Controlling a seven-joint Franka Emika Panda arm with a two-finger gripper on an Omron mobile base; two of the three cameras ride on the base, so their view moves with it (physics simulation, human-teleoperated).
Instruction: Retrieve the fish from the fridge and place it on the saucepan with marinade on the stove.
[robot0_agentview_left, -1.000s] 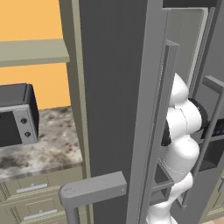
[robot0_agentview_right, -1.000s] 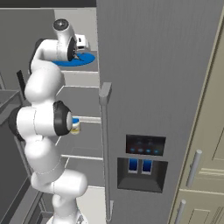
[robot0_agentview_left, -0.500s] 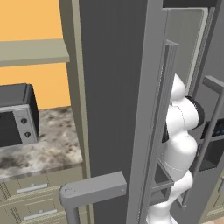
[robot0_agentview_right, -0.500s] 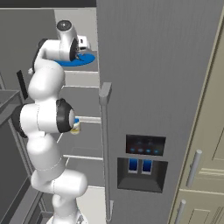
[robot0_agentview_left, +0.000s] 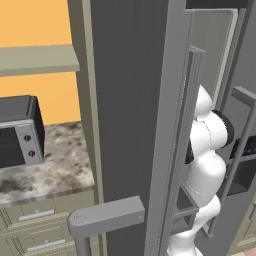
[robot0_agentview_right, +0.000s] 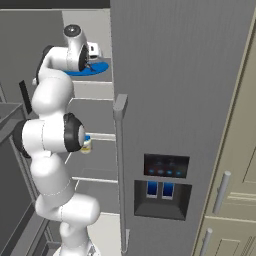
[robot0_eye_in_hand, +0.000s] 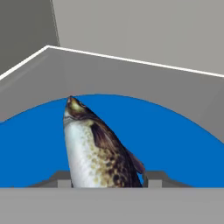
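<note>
Reaching deep into the tall grey fridge (robot0_agentview_right: 180, 90) for dinner.
End effector (robot0_eye_in_hand: 107, 183) pinching the speckled brown-and-white fish (robot0_eye_in_hand: 96, 151), lying just ahead on a round blue plate (robot0_eye_in_hand: 175, 144).

text: none legible | labels: none | signs: none

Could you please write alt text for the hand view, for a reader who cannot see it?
A speckled brown and white fish lies on a round blue plate on a grey fridge shelf, its pointed end aimed away from the camera. The gripper sits at the near end of the fish, one grey finger tip on each side of it.
</note>
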